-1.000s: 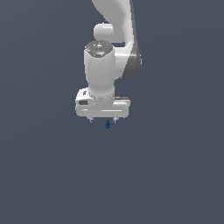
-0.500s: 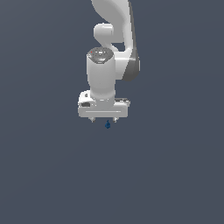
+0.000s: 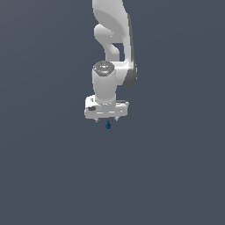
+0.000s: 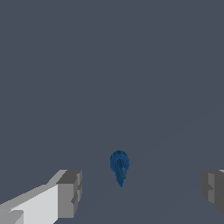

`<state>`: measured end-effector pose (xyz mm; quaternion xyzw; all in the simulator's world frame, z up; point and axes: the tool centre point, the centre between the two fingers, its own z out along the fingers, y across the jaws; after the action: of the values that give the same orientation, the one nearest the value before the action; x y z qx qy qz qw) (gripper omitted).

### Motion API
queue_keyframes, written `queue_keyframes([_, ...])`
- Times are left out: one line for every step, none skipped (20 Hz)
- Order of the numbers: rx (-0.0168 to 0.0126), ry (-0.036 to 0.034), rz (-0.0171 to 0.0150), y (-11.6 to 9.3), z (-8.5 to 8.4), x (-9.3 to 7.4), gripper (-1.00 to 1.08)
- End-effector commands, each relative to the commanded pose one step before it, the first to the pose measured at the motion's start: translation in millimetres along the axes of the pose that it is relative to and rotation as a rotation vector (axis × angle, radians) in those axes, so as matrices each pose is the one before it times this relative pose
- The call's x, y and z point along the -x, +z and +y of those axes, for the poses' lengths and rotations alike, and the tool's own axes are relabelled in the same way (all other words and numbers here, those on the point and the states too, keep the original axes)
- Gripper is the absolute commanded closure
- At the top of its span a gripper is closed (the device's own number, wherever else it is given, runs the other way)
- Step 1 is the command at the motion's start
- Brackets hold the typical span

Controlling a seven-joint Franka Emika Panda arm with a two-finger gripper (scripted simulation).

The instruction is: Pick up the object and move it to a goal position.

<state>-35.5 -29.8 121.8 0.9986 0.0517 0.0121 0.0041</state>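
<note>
A: Where do we see the blue cone-shaped piece (image 4: 119,167)?

B: Between our gripper (image 4: 142,192) fingers (image 4: 69,193), touching neither. In the exterior view it sits just beneath the gripper (image 3: 107,120).

A: And the jaws?

B: Spread wide, holding nothing.

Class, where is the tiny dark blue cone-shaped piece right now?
In the exterior view, the tiny dark blue cone-shaped piece sits just below the white gripper, between its open fingers.
</note>
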Motion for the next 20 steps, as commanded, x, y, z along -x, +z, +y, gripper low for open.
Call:
queue_keyframes([-0.00384,-0.02044,-0.0091,11.75,-2.85,12.09,-0.92])
queue_keyframes([-0.00126,-0.00622,-0.00304,3.66,-0.96,3.82,-0.92])
queue_keyframes([-0.00113,-0.00549,-0.00268,3.2,-0.88,3.39,-0.92])
queue_keyframes([-0.00099,-0.00477,-0.00232,2.76,-0.78,2.95,-0.92])
queue_keyframes([-0.00084,-0.004,-0.00195,2.31,-0.66,2.51,-0.92])
queue_keyframes([-0.00071,-0.00334,-0.00162,1.9,-0.59,2.05,-0.92])
queue_keyframes([-0.00053,-0.00252,-0.00122,1.45,-0.42,1.61,-0.92])
queue_keyframes([-0.00039,-0.00183,-0.00089,1.04,-0.32,1.15,-0.92])
queue_keyframes([-0.00026,-0.00122,-0.00059,0.66,-0.26,0.67,-0.92])
queue_keyframes([0.0,0.0,0.0,0.1,0.13,0.29,-0.92])
queue_keyframes([0.00022,0.00206,-0.00002,-0.81,0.19,-1.14,-0.92])
queue_keyframes([0.0,0.0,0.0,0.34,0.0,0.02,-0.92])
queue_keyframes([0.0,0.0,0.0,1.02,0.01,0.06,-0.92])
queue_keyframes([0.0,0.0,0.0,1.7,0.02,0.1,-0.92])
queue_keyframes([0.0,0.0,0.0,2.37,0.03,0.15,-0.92])
queue_keyframes([0.0,0.0,0.0,3.03,0.03,0.19,-0.92])
queue_keyframes([-0.0001,-0.00068,-0.00003,3.71,-0.32,0.16,-0.92])
queue_keyframes([0.0,0.0,0.0,4.32,0.05,0.29,-0.92])
queue_keyframes([0.0,0.0,0.0,4.94,0.05,0.32,-0.92])
queue_keyframes([-0.00011,-0.00068,-0.00003,5.52,-0.3,0.27,-0.92])
